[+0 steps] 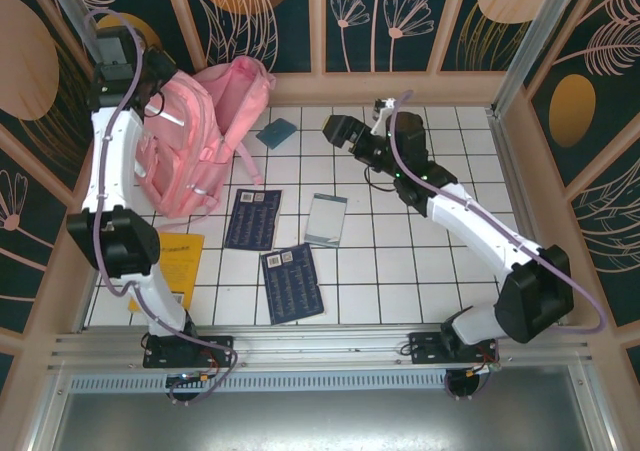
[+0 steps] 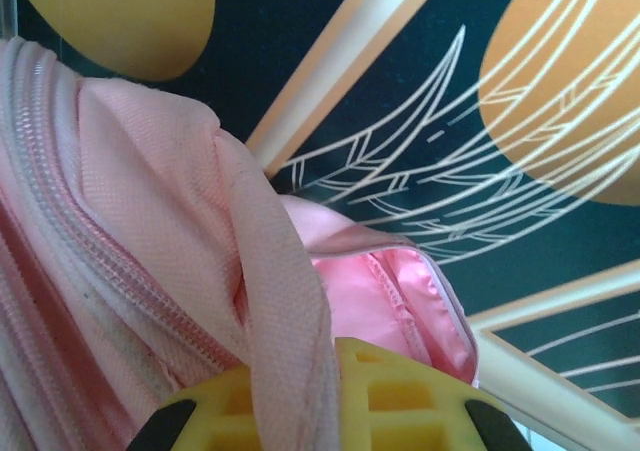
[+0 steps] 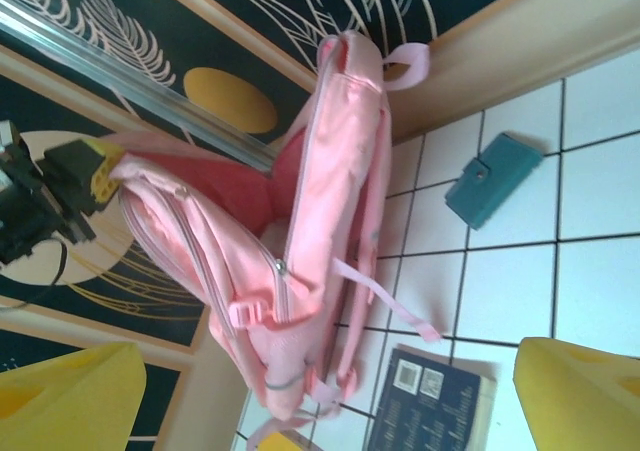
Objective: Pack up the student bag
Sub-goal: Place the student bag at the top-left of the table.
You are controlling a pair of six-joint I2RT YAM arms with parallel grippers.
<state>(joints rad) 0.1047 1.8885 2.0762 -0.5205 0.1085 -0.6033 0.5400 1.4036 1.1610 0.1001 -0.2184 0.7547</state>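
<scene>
bag: student bag (image 1: 200, 141) sits in the far-left corner of the counter (image 1: 420, 271), against the wall, main zip undone, mouth facing the counter's middle.
left pincer: left pincer (image 2: 312, 411) is clamped together on a fold of the bag's pink fabric by the zip edge. My read: it lifts that flap to hold the mouth open for loading.
right pincer: right pincer (image 1: 338, 129) has jaws wide apart and carries nothing. It hovers over the far middle of the counter, probably free to fetch items.
loose items: teal case (image 1: 277, 133) near the bag at the far edge; dark blue book (image 1: 253, 219) and grey notebook (image 1: 326, 219) mid-counter; second dark blue book (image 1: 291, 283) toward the near edge; yellow booklet (image 1: 183, 256) near the left edge.
in the way: pink strap (image 1: 245, 161) trails toward the dark blue book. The left arm (image 1: 105, 171) overhangs the yellow booklet. All 5 items lie flat on the tiles, so edge pickups look fiddly.
</scene>
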